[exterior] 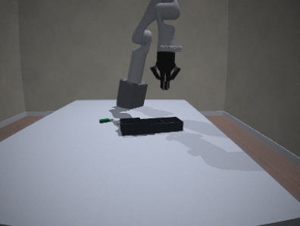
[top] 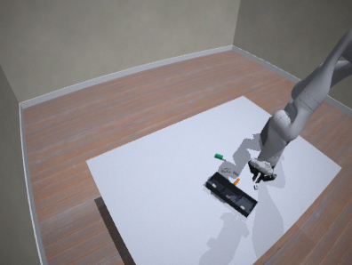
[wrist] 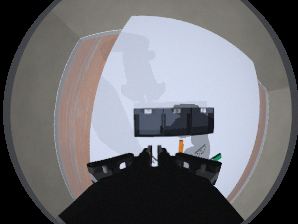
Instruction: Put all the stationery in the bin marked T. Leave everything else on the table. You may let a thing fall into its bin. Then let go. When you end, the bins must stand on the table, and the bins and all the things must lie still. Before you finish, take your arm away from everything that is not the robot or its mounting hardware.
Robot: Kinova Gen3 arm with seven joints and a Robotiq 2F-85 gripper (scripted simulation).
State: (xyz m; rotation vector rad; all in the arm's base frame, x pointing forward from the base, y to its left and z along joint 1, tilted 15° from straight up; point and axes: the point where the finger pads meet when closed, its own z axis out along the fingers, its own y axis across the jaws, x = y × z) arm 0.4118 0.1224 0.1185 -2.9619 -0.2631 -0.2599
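Wood floor, grey walls, white table (top: 147, 187). Left to right in top view: small green item (top: 218, 156), unidentified; beside it a pale flat object (top: 228, 171), too small to name; black three-compartment bin tray (top: 231, 194), with an orange pen-like piece (top: 236, 181) at its far edge, inside or outside not resolvable. T mark unreadable. Gripper (exterior: 165, 86) hangs high over the tray's right end, jaws nearly pressed together, apparently empty. Judged: between picks. Next: open, descend on remaining stationery.

Single grey arm bent at the elbow, wrist pointing straight down; black gripper (exterior: 165, 86) hanging high in the air, fingers (exterior: 163, 83) drawn nearly together, holding nothing.
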